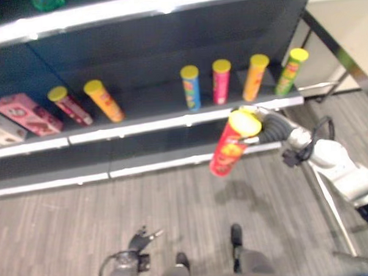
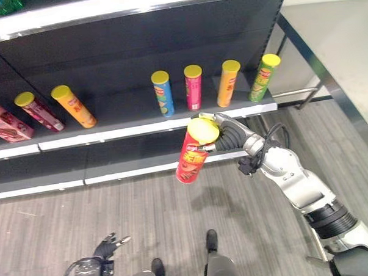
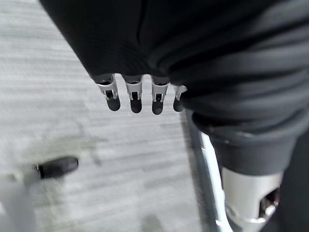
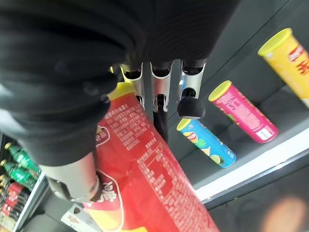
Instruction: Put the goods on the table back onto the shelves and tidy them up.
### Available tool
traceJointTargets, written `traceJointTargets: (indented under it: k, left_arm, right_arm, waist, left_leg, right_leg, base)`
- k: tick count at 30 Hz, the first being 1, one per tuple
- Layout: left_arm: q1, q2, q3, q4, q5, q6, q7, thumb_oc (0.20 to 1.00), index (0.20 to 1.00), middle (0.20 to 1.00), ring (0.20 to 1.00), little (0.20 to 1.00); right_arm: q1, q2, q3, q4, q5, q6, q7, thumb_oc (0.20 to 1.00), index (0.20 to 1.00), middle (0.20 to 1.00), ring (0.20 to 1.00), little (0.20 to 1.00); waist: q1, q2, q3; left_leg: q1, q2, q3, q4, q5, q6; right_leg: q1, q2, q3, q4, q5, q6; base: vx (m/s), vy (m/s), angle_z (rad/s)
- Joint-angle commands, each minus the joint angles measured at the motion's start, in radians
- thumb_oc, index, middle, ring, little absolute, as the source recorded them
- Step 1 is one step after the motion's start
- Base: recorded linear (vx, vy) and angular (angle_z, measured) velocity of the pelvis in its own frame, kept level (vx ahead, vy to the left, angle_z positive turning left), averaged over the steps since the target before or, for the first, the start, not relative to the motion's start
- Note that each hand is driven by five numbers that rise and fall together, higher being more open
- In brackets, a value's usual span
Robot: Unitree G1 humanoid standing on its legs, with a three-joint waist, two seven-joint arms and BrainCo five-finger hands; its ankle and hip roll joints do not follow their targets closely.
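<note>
The right hand (image 2: 223, 135) is curled round the upper end of a red crisp tube (image 2: 193, 151) with a yellow lid, holding it in the air in front of the shelf's front edge (image 2: 141, 129), tilted so its base hangs lower and towards the robot's left. The right wrist view adds what the head views cannot: the tube's printed red side runs along the palm, with the fingers (image 4: 159, 92) lying against it and one dark fingertip standing off it.

On the shelf behind stand four upright tubes: blue (image 2: 162, 93), pink (image 2: 193, 87), orange (image 2: 227, 83) and green (image 2: 262, 78). Further to the robot's left two more yellow-lidded tubes stand upright, a dark red one (image 2: 38, 111) and an orange one (image 2: 74, 106), beside a pink box (image 1: 28, 113). The left eye view also catches a pale box (image 1: 1, 129) at the shelf's far left end, and green bottles (image 4: 14, 166) show on a shelf in the right wrist view.

The left hand (image 2: 109, 245) hangs low over the grey floor (image 2: 144, 207), holding nothing; its wrist view shows the fingers (image 3: 135, 96) bent down in a loose row.
</note>
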Motion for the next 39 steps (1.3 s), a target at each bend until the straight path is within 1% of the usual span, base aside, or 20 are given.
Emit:
traceJointTargets:
  k: [1, 2, 4, 6, 7, 8, 12, 14, 15, 16, 17, 18, 19, 21, 23, 24, 25, 27, 33, 39]
  left_arm:
    - [-0.018, 0.045, -0.071, 0.020, -0.019, -0.018, -0.002, 1.000, 1.000, 1.000, 1.000, 1.000]
    - [-0.018, 0.045, -0.072, 0.020, -0.019, -0.018, -0.002, 1.000, 1.000, 1.000, 1.000, 1.000]
    - [-0.013, 0.049, -0.066, 0.017, -0.031, -0.010, -0.005, 1.000, 1.000, 1.000, 1.000, 1.000]
    - [-0.008, 0.057, -0.057, 0.020, -0.026, -0.013, 0.002, 1.000, 1.000, 1.000, 1.000, 1.000]
    - [-0.006, 0.061, -0.056, 0.017, -0.032, -0.016, 0.005, 1.000, 1.000, 1.000, 1.000, 1.000]
    - [0.002, 0.071, -0.047, 0.008, -0.060, -0.025, 0.012, 1.000, 1.000, 1.000, 1.000, 1.000]
    - [0.025, 0.092, -0.032, -0.003, -0.072, -0.025, 0.029, 1.000, 1.000, 1.000, 1.000, 1.000]
    - [0.039, 0.096, -0.032, 0.007, -0.060, -0.026, 0.013, 1.000, 1.000, 1.000, 1.000, 1.000]
    - [0.039, 0.097, -0.032, 0.007, -0.060, -0.026, 0.013, 1.000, 1.000, 1.000, 1.000, 1.000]
    - [0.035, 0.101, -0.042, 0.008, -0.049, -0.020, 0.011, 1.000, 1.000, 1.000, 1.000, 1.000]
    - [0.026, 0.105, -0.046, 0.010, -0.036, -0.016, 0.013, 1.000, 1.000, 1.000, 1.000, 1.000]
    - [0.025, 0.118, -0.049, 0.003, -0.031, -0.013, 0.009, 1.000, 1.000, 1.000, 1.000, 1.000]
    - [0.023, 0.129, -0.051, -0.003, -0.027, -0.011, 0.002, 1.000, 1.000, 1.000, 1.000, 1.000]
    - [0.016, 0.155, -0.044, -0.004, -0.023, -0.007, -0.001, 1.000, 1.000, 1.000, 1.000, 1.000]
    - [0.006, 0.163, -0.035, 0.053, 0.004, 0.001, 0.002, 1.000, 1.000, 1.000, 1.000, 1.000]
    - [0.006, 0.163, -0.034, 0.054, 0.005, 0.000, 0.002, 1.000, 1.000, 1.000, 1.000, 1.000]
    - [0.003, 0.158, -0.025, 0.093, 0.014, 0.005, 0.007, 1.000, 1.000, 1.000, 1.000, 1.000]
    - [0.001, 0.148, -0.009, 0.117, 0.011, 0.010, 0.008, 1.000, 1.000, 1.000, 1.000, 1.000]
    - [0.027, 0.080, -0.018, 0.094, 0.000, 0.002, 0.005, 1.000, 1.000, 1.000, 1.000, 1.000]
    - [0.034, 0.054, -0.037, 0.088, 0.001, 0.001, -0.003, 1.000, 1.000, 1.000, 1.000, 1.000]
  right_arm:
    - [-0.085, -0.002, -0.036, -0.031, 0.045, -0.045, -0.039, 0.200, 0.200, 0.200, 0.200, 0.200]
    - [-0.085, -0.002, -0.037, -0.031, 0.045, -0.045, -0.039, 0.200, 0.200, 0.200, 0.200, 0.200]
    - [-0.070, -0.003, -0.040, -0.034, 0.045, -0.037, -0.030, 0.200, 0.200, 0.200, 0.200, 0.200]
    - [-0.073, 0.006, -0.028, -0.032, 0.045, -0.039, -0.022, 0.200, 0.200, 0.200, 0.200, 0.200]
    - [-0.075, 0.007, -0.024, -0.026, 0.047, -0.041, -0.025, 0.200, 0.200, 0.200, 0.200, 0.200]
    - [-0.074, 0.005, -0.027, -0.014, 0.052, -0.047, -0.030, 0.200, 0.200, 0.200, 0.200, 0.200]
    - [-0.029, 0.013, -0.053, 0.000, 0.043, -0.051, -0.048, 0.200, 0.200, 0.200, 0.200, 0.200]
    - [-0.017, 0.021, -0.056, -0.015, 0.028, -0.046, -0.033, 0.200, 0.200, 0.200, 0.200, 0.200]
    - [-0.016, 0.021, -0.058, -0.015, 0.028, -0.046, -0.033, 0.200, 0.200, 0.200, 0.200, 0.200]
    - [0.008, 0.045, -0.071, -0.016, 0.012, -0.037, -0.033, 0.200, 0.200, 0.200, 0.200, 0.200]
    - [0.021, 0.070, -0.070, 0.004, -0.004, -0.032, -0.035, 0.200, 0.200, 0.200, 0.200, 0.200]
    - [0.027, 0.078, -0.071, 0.001, -0.015, -0.030, -0.035, 0.200, 0.200, 0.200, 0.200, 0.200]
    - [0.020, 0.091, -0.062, 0.007, -0.023, -0.024, -0.027, 0.200, 0.200, 0.200, 0.200, 0.200]
    - [-0.003, 0.104, -0.043, 0.015, -0.027, -0.023, -0.027, 0.200, 0.200, 0.200, 0.200, 0.200]
    - [-0.003, 0.104, -0.052, 0.020, -0.015, -0.021, -0.031, 0.200, 0.200, 0.200, 0.200, 0.200]
    - [-0.004, 0.104, -0.052, 0.020, -0.015, -0.021, -0.031, 0.200, 0.200, 0.200, 0.200, 0.200]
    - [-0.004, 0.100, -0.059, 0.024, 0.001, -0.020, -0.032, 0.200, 0.200, 0.200, 0.200, 0.200]
    - [-0.023, 0.098, -0.050, 0.034, 0.019, -0.023, -0.035, 0.200, 0.200, 0.200, 0.200, 0.200]
    - [-0.008, 0.076, -0.058, 0.051, 0.011, -0.024, -0.046, 0.200, 0.200, 0.200, 0.200, 0.200]
    - [-0.014, 0.066, -0.057, 0.063, 0.026, -0.027, -0.046, 0.200, 0.200, 0.200, 0.200, 0.200]
  waist:
    - [0.035, -0.060, 0.037]
    - [0.033, -0.059, 0.037]
    - [0.034, -0.055, 0.030]
    - [0.041, -0.059, 0.019]
    - [0.043, -0.059, 0.016]
    - [0.042, -0.056, 0.006]
    - [0.061, -0.038, -0.018]
    - [0.070, -0.030, -0.046]
    - [0.071, -0.032, -0.045]
    - [0.078, -0.031, -0.051]
    - [0.081, -0.033, -0.042]
    - [0.077, -0.037, -0.041]
    - [0.078, -0.041, -0.039]
    - [0.085, -0.035, -0.030]
    - [0.055, -0.019, -0.018]
    - [0.056, -0.018, -0.018]
    - [0.035, -0.005, -0.012]
    - [0.028, -0.005, -0.013]
    - [0.029, -0.023, -0.045]
    - [0.029, -0.029, -0.054]
  left_leg:
    - [-0.110, -0.084, -0.046, 0.284, -0.051, -0.042]
    - [-0.114, -0.082, -0.048, 0.290, -0.054, -0.043]
    - [-0.111, -0.015, -0.022, 0.252, -0.061, -0.036]
    - [-0.102, 0.057, -0.040, 0.166, -0.038, -0.037]
    - [-0.111, 0.101, -0.055, 0.132, -0.006, -0.043]
    - [-0.130, 0.196, -0.071, 0.065, 0.075, -0.069]
    - [-0.191, 0.296, -0.058, 0.020, 0.211, -0.139]
    - [-0.152, 0.295, -0.022, 0.020, 0.140, -0.142]
    - [-0.149, 0.292, -0.021, 0.021, 0.138, -0.142]
    - [-0.154, 0.272, -0.010, 0.045, 0.111, -0.142]
    - [-0.165, 0.243, -0.002, 0.088, 0.085, -0.133]
    - [-0.167, 0.209, 0.006, 0.096, 0.064, -0.115]
    - [-0.154, 0.182, 0.023, 0.089, 0.050, -0.095]
    - [-0.130, 0.146, 0.050, 0.065, 0.036, -0.060]
    - [-0.078, 0.100, 0.079, -0.006, 0.041, -0.035]
    - [-0.079, 0.101, 0.080, -0.008, 0.043, -0.035]
    - [-0.039, 0.079, 0.081, -0.044, 0.046, -0.025]
    - [-0.004, 0.051, 0.083, -0.066, 0.034, -0.016]
    - [0.031, 0.039, 0.069, -0.066, 0.011, -0.025]
    - [0.060, 0.048, 0.049, -0.066, 0.020, -0.033]
  right_leg:
    - [0.074, -0.008, 0.012, 0.037, -0.177, 0.061]
    - [0.074, -0.007, 0.010, 0.036, -0.177, 0.060]
    - [0.093, -0.022, 0.002, 0.027, -0.195, 0.071]
    - [0.095, -0.047, 0.015, 0.031, -0.218, 0.084]
    - [0.093, -0.062, 0.020, 0.038, -0.232, 0.088]
    - [0.105, -0.101, 0.029, 0.049, -0.257, 0.109]
    - [0.187, -0.193, 0.027, 0.067, -0.294, 0.170]
    - [0.231, -0.246, 0.023, 0.079, -0.298, 0.198]
    - [0.234, -0.249, 0.023, 0.077, -0.298, 0.199]
    - [0.242, -0.280, 0.011, 0.089, -0.267, 0.204]
    - [0.239, -0.321, 0.015, 0.114, -0.163, 0.204]
    - [0.199, -0.346, 0.035, 0.153, -0.105, 0.204]
    - [0.161, -0.358, 0.052, 0.195, -0.060, 0.194]
    - [0.097, -0.367, 0.027, 0.260, 0.013, 0.169]
    - [0.043, -0.250, 0.039, 0.266, -0.066, 0.145]
    - [0.040, -0.248, 0.040, 0.266, -0.065, 0.145]
    - [0.023, -0.154, 0.055, 0.229, -0.157, 0.133]
    - [-0.021, -0.079, 0.028, 0.131, -0.164, 0.126]
    - [0.089, -0.051, -0.009, 0.007, -0.160, 0.113]
    - [0.124, -0.027, 0.004, 0.005, -0.189, 0.099]
  base:
    - [0.08, 0.103, 0.41]
    - [0.12, 0.110, 0.42]
    - [0.22, 0.190, 0.46]
    - [0.27, 0.285, 0.12]
    - [0.38, 0.470, -0.08]
    - [0.42, 0.528, -0.07]
    - [0.50, 0.531, 0.06]
    - [0.47, 0.420, -0.25]
    - [0.36, 0.317, -0.50]
    - [0.30, 0.333, -0.51]
    - [0.37, 0.467, -0.37]
    - [0.29, 0.456, 0.02]
    - [0.22, 0.404, 0.10]
    - [0.19, 0.403, -0.16]
    - [0.16, 0.372, -0.40]
    - [0.16, 0.244, -0.28]
    - [0.17, 0.179, -0.23]
    - [0.14, 0.131, -0.30]
    - [0.08, -0.026, 0.08]
    - [0.07, -0.070, 0.04]
